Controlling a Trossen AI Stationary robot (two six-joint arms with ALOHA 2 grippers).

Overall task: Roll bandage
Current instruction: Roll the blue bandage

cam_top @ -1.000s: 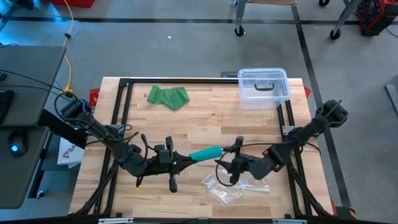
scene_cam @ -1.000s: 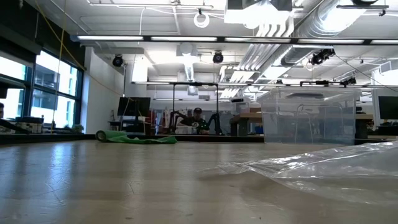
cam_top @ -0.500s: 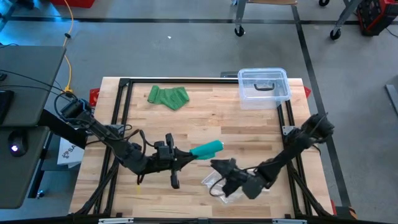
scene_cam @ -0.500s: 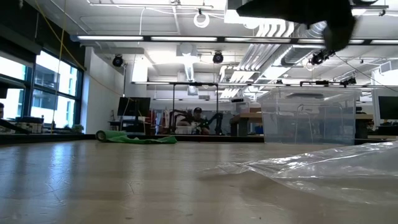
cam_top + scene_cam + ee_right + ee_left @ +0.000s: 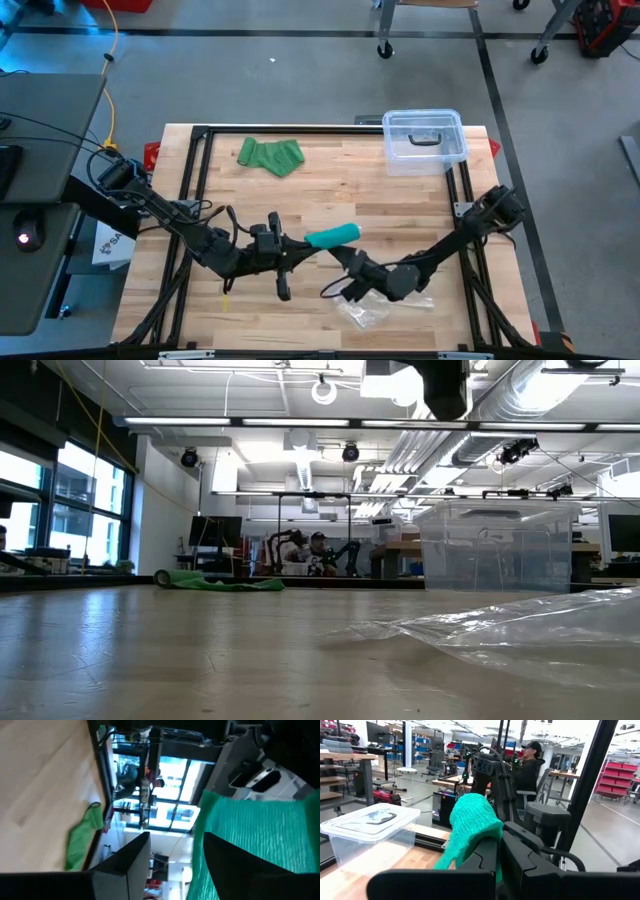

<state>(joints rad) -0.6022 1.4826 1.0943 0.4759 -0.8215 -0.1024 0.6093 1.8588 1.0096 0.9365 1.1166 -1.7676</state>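
A teal bandage roll (image 5: 332,236) is held up over the middle of the table; it also shows in the left wrist view (image 5: 472,822) and the right wrist view (image 5: 255,837). My left gripper (image 5: 298,250) is shut on it. My right gripper (image 5: 335,275) is open, just on the near side of the roll, with its fingers pointing toward the table's left. In the right wrist view (image 5: 175,840) the roll stands right beside one finger. A green cloth (image 5: 270,155) lies crumpled at the far left. My left gripper pinches the roll's left end (image 5: 480,832) between its two fingers (image 5: 487,852). The fingers come about level from the table's left, along the roll. The roll is lifted clear of the table and sticks out beyond the fingertips toward the right. My right gripper: I cannot tell whether it touches the roll.
A clear lidded box (image 5: 425,138) stands at the far right; it also shows in the low view (image 5: 495,545). A crumpled clear plastic bag (image 5: 375,302) lies near the front edge under my right arm. A black frame (image 5: 200,135) borders the table.
My right gripper has left the roll's right end, swung toward the near edge, then come toward the table's left and back up beside the roll. My left gripper has carried the roll a little toward the far edge.
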